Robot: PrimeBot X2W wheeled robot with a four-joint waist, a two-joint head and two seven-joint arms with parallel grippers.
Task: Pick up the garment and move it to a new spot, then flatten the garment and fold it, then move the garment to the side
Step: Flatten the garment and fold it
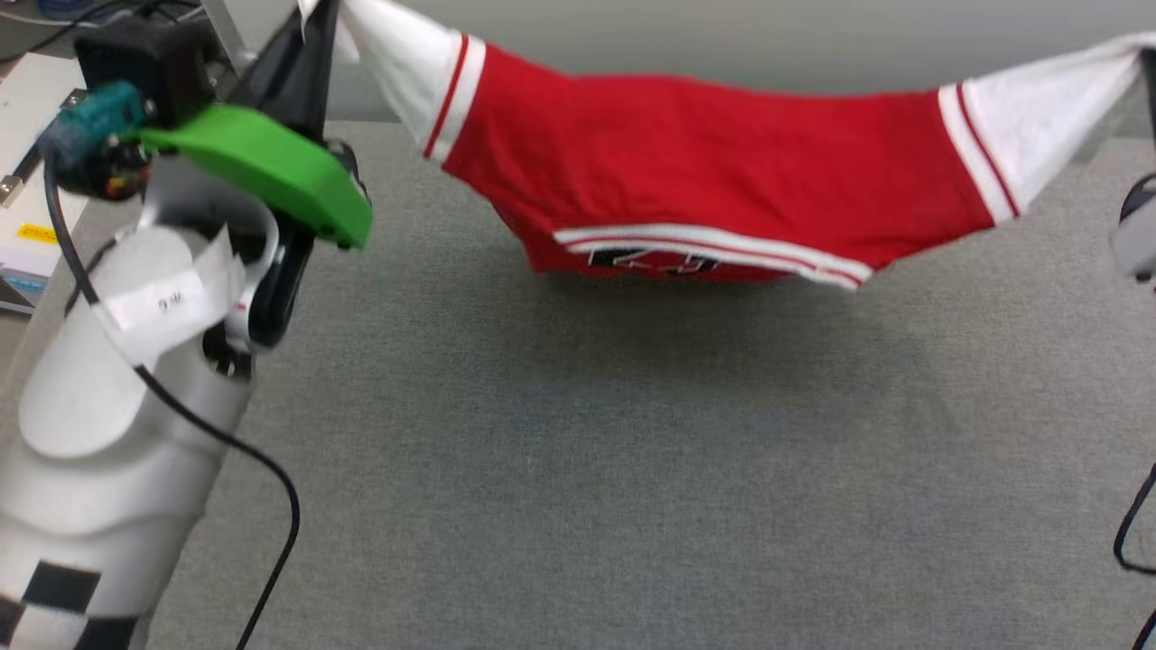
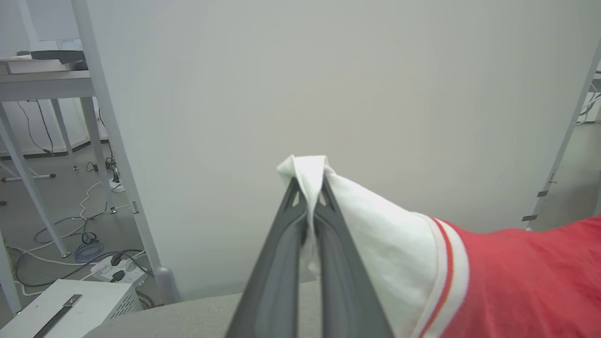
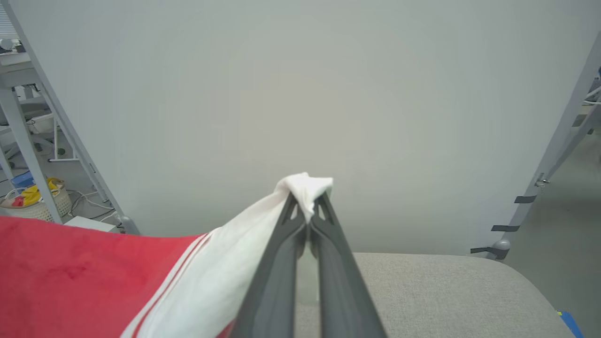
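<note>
Surface: grey fabric counter (image 1: 578,469), pale wall panel behind.
Writing: black white-outlined characters at the low fold of the garment (image 1: 722,171), cut off, unreadable; white tag (image 1: 167,302) on left forearm, print blurred.
Look: red body, white sleeves, red-white striped trim.
Position: strung left to right over counter's far part, middle sagging.
Left pincer (image 2: 309,185): clamped on left sleeve tip.
Right pincer (image 3: 308,204): clamped on right sleeve tip.

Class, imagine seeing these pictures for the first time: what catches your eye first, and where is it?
The red garment hangs stretched like a hammock across the top of the head view, over the grey table. The left gripper and right gripper each pinch a white sleeve tip. A bright green part sits on the left arm, upper left.
</note>
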